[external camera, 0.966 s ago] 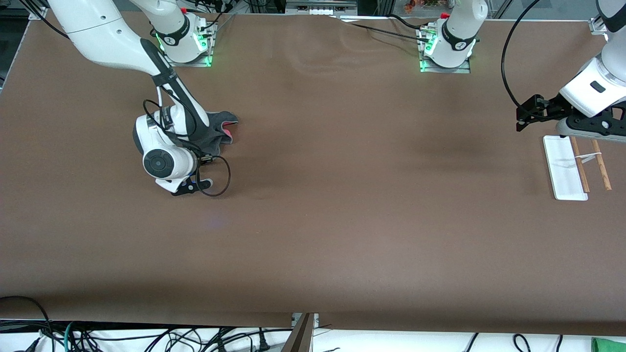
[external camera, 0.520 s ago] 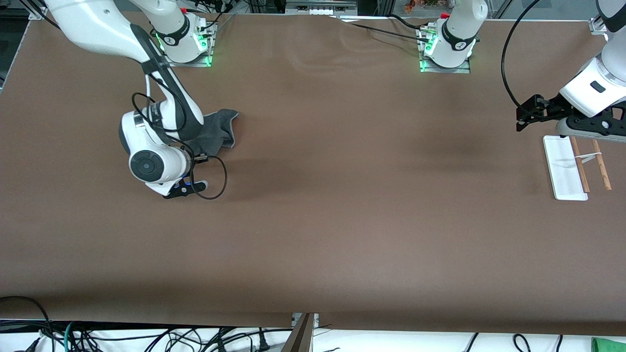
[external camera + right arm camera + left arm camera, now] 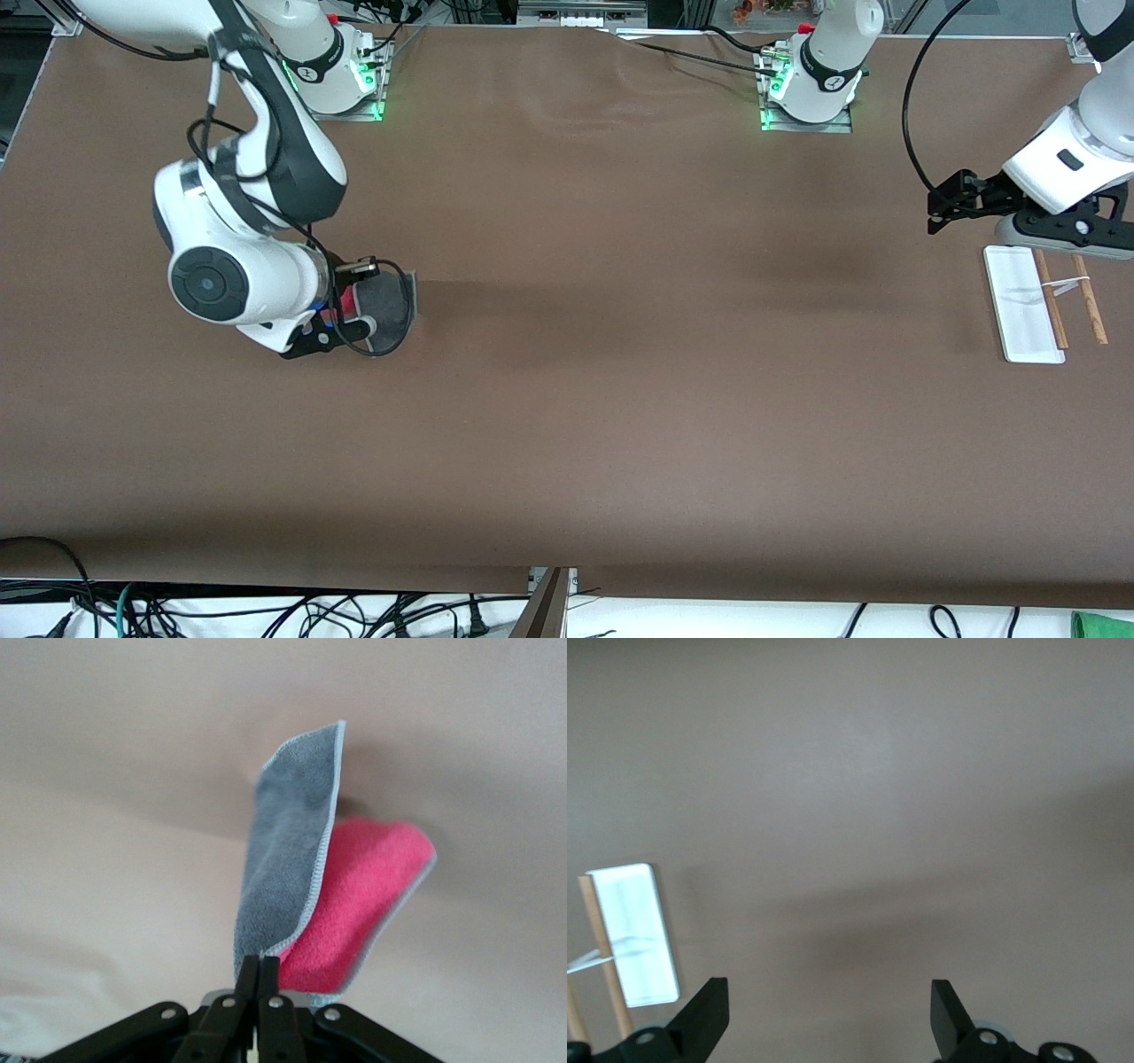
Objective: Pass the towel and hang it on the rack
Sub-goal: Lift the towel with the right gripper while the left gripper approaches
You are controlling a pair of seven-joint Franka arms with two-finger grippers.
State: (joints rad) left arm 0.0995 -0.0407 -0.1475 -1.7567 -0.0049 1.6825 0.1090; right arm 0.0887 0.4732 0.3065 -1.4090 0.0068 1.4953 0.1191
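Right tool [image 3: 258, 979]: pinched shut on one edge of the towel [image 3: 306, 868], over the tabletop [image 3: 567, 399] toward the right arm's end.
Towel: now lifted clear of the tabletop, hanging folded from the tool, grey face and red-pink face both showing; a second ago lying crumpled flat.
Left tool [image 3: 828, 1014]: spread wide, holding nothing, waiting above the rack [image 3: 1032, 306].
Rack: near the edge at the left arm's end, rods bare.
Meaning: pick-up seemingly done; carry toward mid-tabletop and handover likely next.
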